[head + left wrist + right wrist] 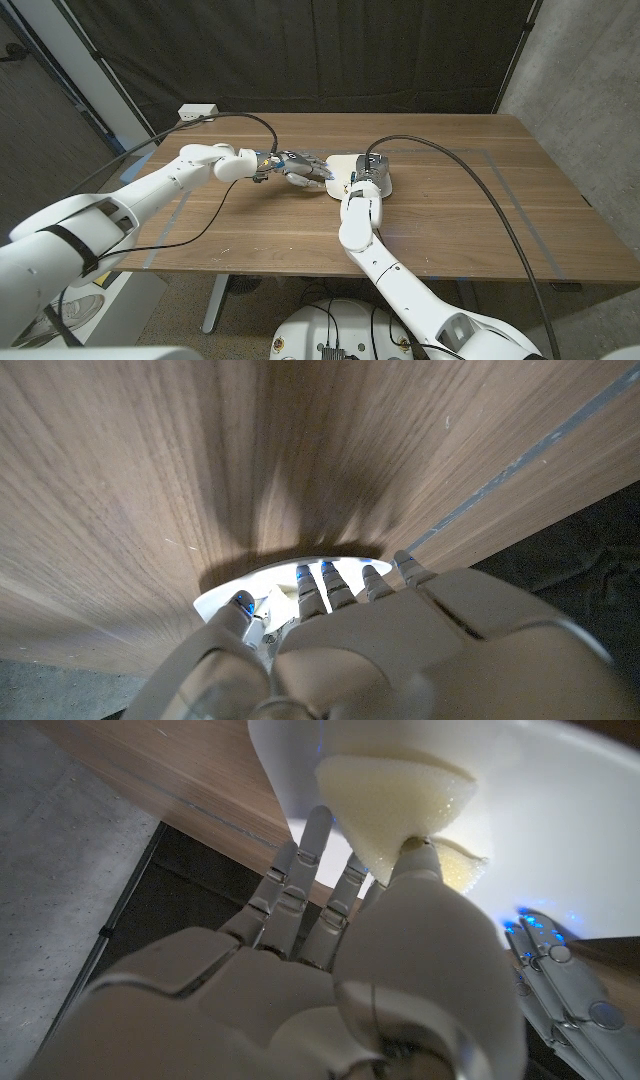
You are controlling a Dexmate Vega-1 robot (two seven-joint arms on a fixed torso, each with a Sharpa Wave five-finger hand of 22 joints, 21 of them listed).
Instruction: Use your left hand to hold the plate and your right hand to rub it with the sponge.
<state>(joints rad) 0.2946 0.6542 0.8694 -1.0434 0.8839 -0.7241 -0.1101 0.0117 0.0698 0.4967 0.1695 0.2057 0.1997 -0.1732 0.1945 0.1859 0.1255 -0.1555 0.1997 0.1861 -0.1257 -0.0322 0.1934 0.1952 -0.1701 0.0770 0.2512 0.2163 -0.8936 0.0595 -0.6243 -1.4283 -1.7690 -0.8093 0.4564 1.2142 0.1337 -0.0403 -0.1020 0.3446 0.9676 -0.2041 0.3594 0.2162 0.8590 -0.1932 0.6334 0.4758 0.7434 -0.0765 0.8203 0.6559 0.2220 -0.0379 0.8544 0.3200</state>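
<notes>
White plate (340, 165) sits just above centre of frame in head view, on wooden table (460, 210), partly covered by both hands. Pale yellow sponge (400, 805) is pressed against plate's white surface (560, 830) in right wrist view, pinched by right hand (330, 980) w/ fingertips (315, 830) reaching up beside it. In head view right hand (368, 178) is over plate's right part, forearm running down toward lower centre of frame; sponge itself can't be made out there.

Left hand (295, 168) comes in from left of frame, fingers open at plate's left edge; blue lights show on fingers. Left wrist view: left hand (400, 650) fills lower part of frame, fingertips (305, 582) curled over plate rim (215, 600), wood grain of table (200, 460) beyond. Blue-lit fingers of left hand (560, 970) also show at lower right of right wrist view, touching plate.

Black cables (470, 180) run across table from both wrists. White outlet box (197, 111) at table's upper left corner. Dark curtain (330, 50) hangs behind table; grey wall (590, 90) at right of frame.
</notes>
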